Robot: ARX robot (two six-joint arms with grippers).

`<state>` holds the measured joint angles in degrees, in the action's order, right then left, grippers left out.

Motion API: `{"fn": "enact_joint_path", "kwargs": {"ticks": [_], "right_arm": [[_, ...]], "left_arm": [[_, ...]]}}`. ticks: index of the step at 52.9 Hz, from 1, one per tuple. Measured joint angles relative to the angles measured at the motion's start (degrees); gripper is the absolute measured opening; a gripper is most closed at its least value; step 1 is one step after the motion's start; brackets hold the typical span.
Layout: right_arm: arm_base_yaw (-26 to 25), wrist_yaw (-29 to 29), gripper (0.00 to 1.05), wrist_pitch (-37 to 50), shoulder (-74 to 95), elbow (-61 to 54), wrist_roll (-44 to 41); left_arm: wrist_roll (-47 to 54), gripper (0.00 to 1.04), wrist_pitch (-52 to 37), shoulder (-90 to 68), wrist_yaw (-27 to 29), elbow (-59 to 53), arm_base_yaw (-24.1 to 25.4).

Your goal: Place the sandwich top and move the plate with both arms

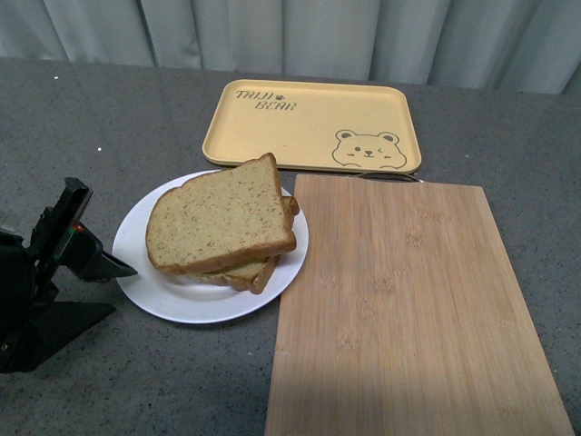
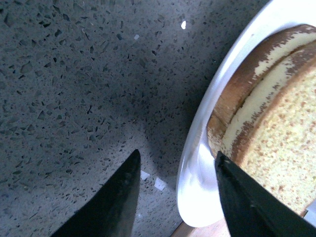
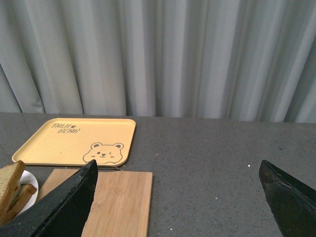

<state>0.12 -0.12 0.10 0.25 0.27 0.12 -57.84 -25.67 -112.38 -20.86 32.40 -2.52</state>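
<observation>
Lying flat on top of the stack, the sandwich top (image 1: 222,218) is covering the lower bread slices (image 1: 251,273), with its rounded end pointing toward the left side of the table. The whole stack is sitting on the plate (image 1: 172,304). The plate is resting on the grey speckled table (image 1: 91,118), just left of the wooden cutting board (image 1: 399,300) and just in front of the yellow bear tray (image 1: 300,118). Its right edge is meeting the board's left edge; touching or overlapping, cannot tell.

The left gripper (image 1: 100,238) is hovering low at the plate's left side, jaws spread apart and holding nothing. In the left wrist view its two black fingers (image 2: 116,197) are straddling the plate rim, one over bare table and the other over the plate beside the bread crusts. Whether either finger is touching the plate, cannot tell.

The right gripper (image 3: 177,165) is not showing in the front view. In the right wrist view its jaws are parted wide with nothing between them. It is hanging above the table and facing the tray, the board and the grey curtain (image 3: 173,54). The bread stack and plate are just peeking in at that view's edge.
</observation>
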Motion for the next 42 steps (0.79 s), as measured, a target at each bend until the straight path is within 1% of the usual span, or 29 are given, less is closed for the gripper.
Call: {"fn": "enact_joint_path", "kwargs": {"ticks": [4,6,8,12,22,32,42], "right_arm": [[0.00,0.02,0.95,0.00,0.00,0.00,0.02],[0.00,0.02,0.95,0.00,0.00,0.00,0.02],[0.00,0.02,0.95,-0.02,0.00,0.00,0.02],[0.00,0.02,0.95,-0.02,0.00,0.00,0.00],[0.00,0.02,0.95,0.00,0.00,0.00,0.00],[0.00,0.00,0.95,0.00,0.00,0.00,0.00],[0.00,0.02,0.95,0.00,0.00,0.00,0.00]], "left_arm": [[-0.85,0.27,-0.48,-1.31,-0.31,0.87,0.00],[-1.22,0.18,-1.25,-2.10,-0.81,1.49,0.00],[-1.20,0.12,-1.68,-2.43,-1.40,1.92,-0.02],[-1.01,0.04,-1.79,-2.60,-2.25,2.56,-0.02],[-1.05,0.04,-3.85,-2.58,-3.85,2.73,0.09],[-3.65,0.04,-9.29,-0.46,-6.84,0.15,0.83],[-8.15,0.04,-15.26,5.38,-9.09,-3.30,1.40]]}}
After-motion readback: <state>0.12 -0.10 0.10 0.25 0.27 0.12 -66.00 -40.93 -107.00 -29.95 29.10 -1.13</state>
